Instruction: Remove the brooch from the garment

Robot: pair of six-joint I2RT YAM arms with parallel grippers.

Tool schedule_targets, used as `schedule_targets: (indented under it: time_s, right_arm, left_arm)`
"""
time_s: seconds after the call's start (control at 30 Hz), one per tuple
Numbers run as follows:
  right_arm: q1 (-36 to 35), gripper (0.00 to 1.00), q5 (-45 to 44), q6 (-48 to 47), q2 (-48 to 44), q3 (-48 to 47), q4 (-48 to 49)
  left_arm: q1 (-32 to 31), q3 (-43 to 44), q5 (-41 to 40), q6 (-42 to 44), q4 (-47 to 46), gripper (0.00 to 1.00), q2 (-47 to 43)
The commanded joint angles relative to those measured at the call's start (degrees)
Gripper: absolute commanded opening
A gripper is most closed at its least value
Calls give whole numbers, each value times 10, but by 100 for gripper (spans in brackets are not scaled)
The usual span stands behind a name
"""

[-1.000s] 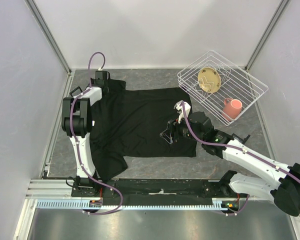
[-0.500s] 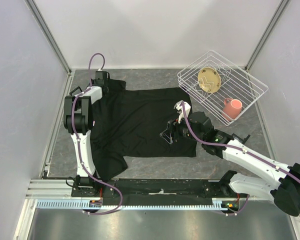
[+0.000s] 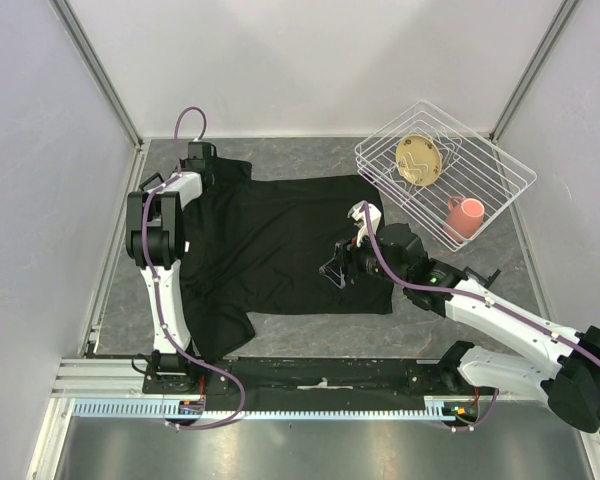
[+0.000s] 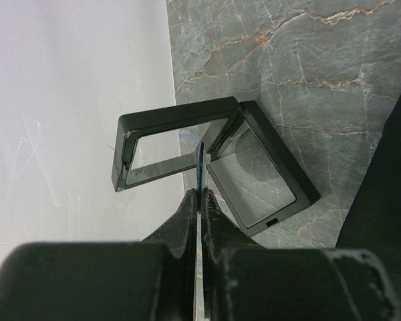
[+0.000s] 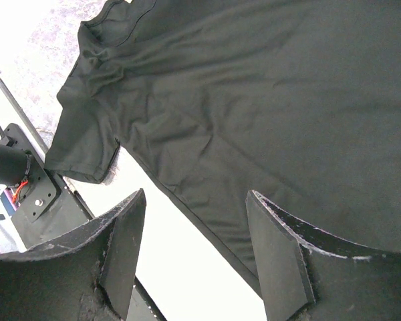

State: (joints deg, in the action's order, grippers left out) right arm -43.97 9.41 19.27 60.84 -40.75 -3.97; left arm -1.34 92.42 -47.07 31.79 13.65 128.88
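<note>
The black T-shirt [image 3: 270, 245] lies spread flat on the grey table; it also shows in the right wrist view [image 5: 254, 100] and at the right edge of the left wrist view [image 4: 387, 200]. My left gripper [image 3: 198, 152] is at the far left corner beyond the shirt's sleeve. In the left wrist view this gripper [image 4: 201, 194] is shut on a thin flat blue piece [image 4: 201, 164] seen edge-on, held just over an open black hinged case [image 4: 254, 174] with clear panels. My right gripper [image 3: 332, 270] hangs open and empty above the shirt's right half [image 5: 194, 254].
A white wire basket [image 3: 500, 150] stands at the back right with a yellow plate [image 3: 418, 160] and a pink cup [image 3: 466, 216] in it. White walls close the table on the left, back and right.
The left gripper has shifted very slightly at the far left corner. The right arm has not visibly moved.
</note>
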Motion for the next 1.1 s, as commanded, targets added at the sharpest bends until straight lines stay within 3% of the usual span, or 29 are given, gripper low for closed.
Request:
schedule_targets:
  time_s: [0.0, 0.6, 0.83, 1.07]
  right_arm:
    - [2, 70, 10, 0, -5, -19, 14]
    - [2, 70, 10, 1, -6, -14, 18]
    - [2, 71, 11, 3, -7, -9, 22]
    - [2, 71, 18, 11, -5, -3, 35]
  left_arm:
    - [1, 11, -16, -13, 0, 2, 15]
    - [-1, 14, -29, -38, 6, 2, 21]
    - [-2, 21, -24, -55, 17, 27, 12]
    - [-18, 28, -14, -77, 42, 36, -20]
